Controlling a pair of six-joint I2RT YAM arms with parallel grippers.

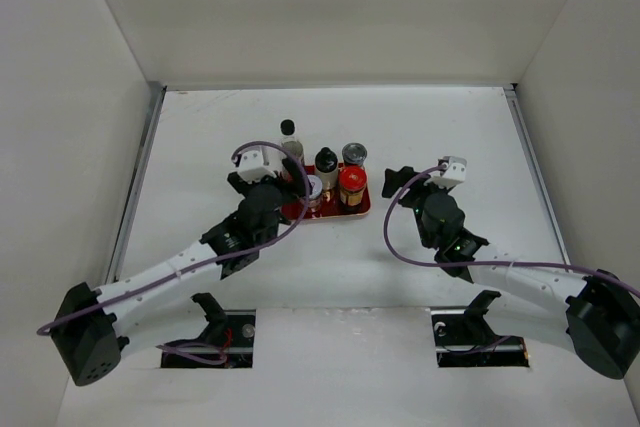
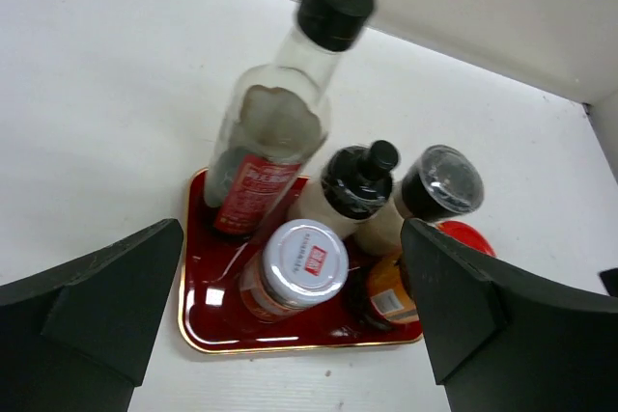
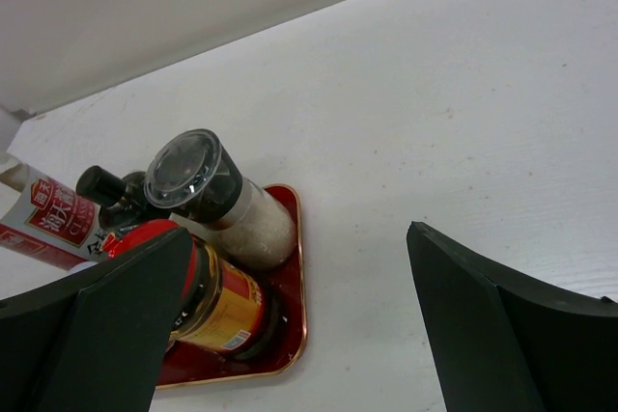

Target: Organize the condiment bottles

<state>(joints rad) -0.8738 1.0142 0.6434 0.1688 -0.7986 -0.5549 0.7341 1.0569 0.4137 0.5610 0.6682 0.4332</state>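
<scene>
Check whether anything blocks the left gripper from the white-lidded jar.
Nothing visible does. The white-lidded jar stands at the near edge of the red tray, framed by the open left gripper. The tall bottle stands behind it, not in front.

Bright, even overhead light; white glare on the glossy red tray, highlights on the silver-lidded jar standing in it.

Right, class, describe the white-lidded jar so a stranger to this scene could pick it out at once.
On the white table, find the red tray. The white-lidded jar stands at its near left corner, in front of the tall black-capped bottle. Only its lid is white, with a red square label.
</scene>
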